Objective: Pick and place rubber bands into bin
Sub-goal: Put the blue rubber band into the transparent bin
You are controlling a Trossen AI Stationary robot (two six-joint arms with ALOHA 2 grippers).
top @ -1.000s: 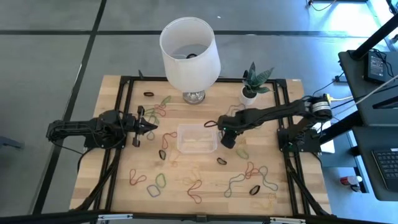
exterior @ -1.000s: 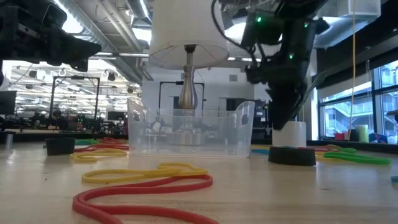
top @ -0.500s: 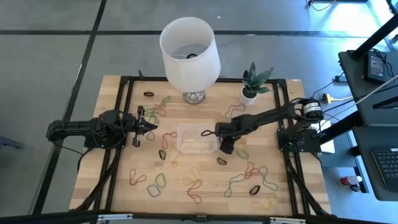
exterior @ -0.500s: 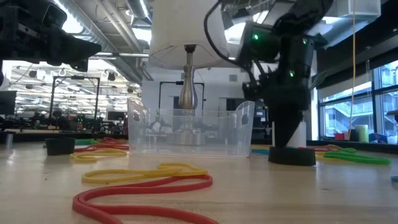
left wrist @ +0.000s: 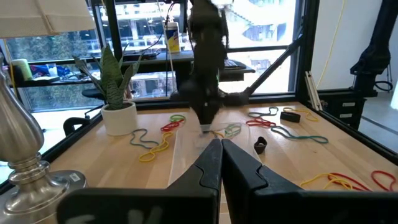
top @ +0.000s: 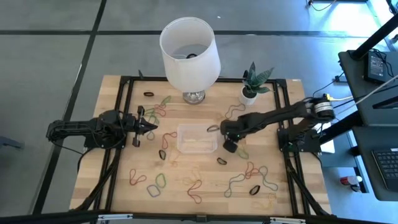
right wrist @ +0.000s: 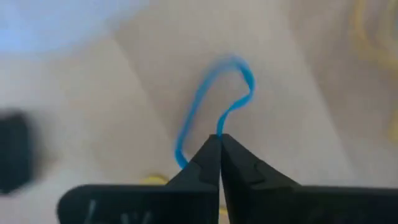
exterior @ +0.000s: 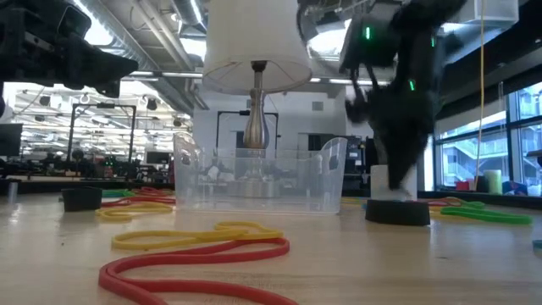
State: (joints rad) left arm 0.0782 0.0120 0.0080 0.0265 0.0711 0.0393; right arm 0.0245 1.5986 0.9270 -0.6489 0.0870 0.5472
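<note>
Bright daylight floods through the windows (left wrist: 261, 37); the moving arm (exterior: 398, 102) smears with blur, the wrist close-up turns soft

Low view only. The clear bin (exterior: 258, 180) is seen standing mid-worktop, with the lamp's metal stem (exterior: 256, 127) and white lampshade (exterior: 257, 42) behind it. A red rubber band (exterior: 190, 269) and a yellow rubber band (exterior: 199, 235) are laid near the front edge, the yellow one just behind the red. A black band (exterior: 82, 198) is set toward the left edge, green and red bands just beside it. The right gripper (exterior: 396, 182) is lowered just right of the bin, over a black band (exterior: 397, 212); its fingers are blurred. A green band (exterior: 483, 215) is seen toward the right edge. The left arm (exterior: 59, 52) is held high at upper left.
</note>
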